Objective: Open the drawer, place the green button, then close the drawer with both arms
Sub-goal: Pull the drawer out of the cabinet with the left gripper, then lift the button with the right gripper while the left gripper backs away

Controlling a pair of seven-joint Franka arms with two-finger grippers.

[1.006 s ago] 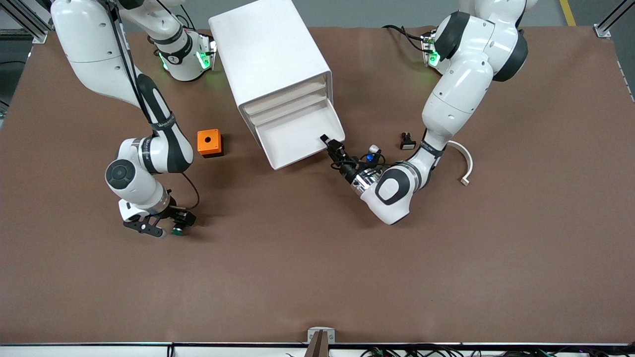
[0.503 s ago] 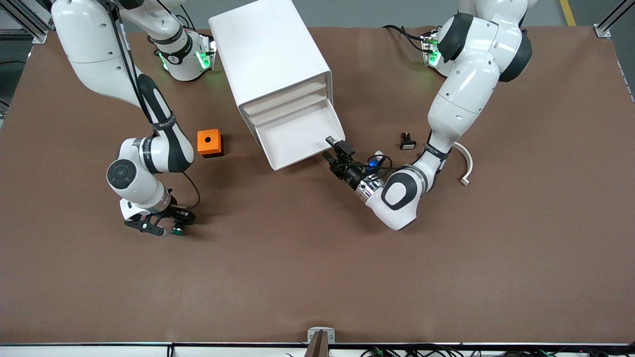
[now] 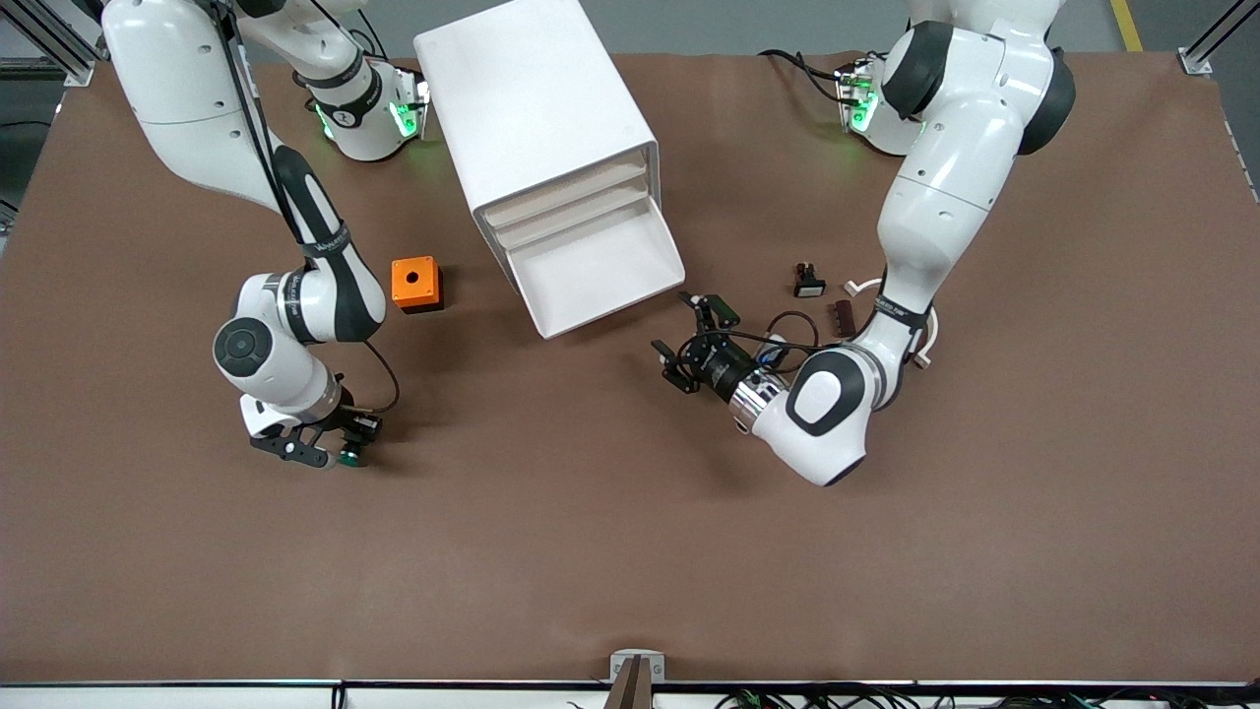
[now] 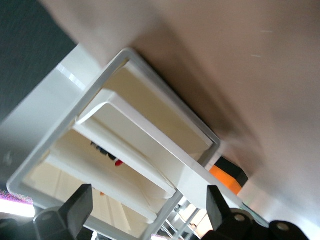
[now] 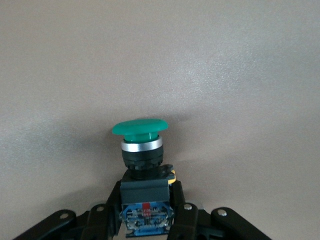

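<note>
The left claw (image 3: 694, 345) has let go of the drawer (image 3: 598, 278) and backed off; its fingers now stand wide apart, just in front of the pulled-out tray, which sits open and empty before the white cabinet (image 3: 536, 128); meanwhile the right claw (image 3: 330, 451), low over the tabletop (image 3: 630, 551) toward the right arm's end, has gone from spread to clamped on the button (image 5: 142, 150), gripping its black-and-blue body below the green cap; so opening looks done, and carrying the button to the drawer seems next.
</note>
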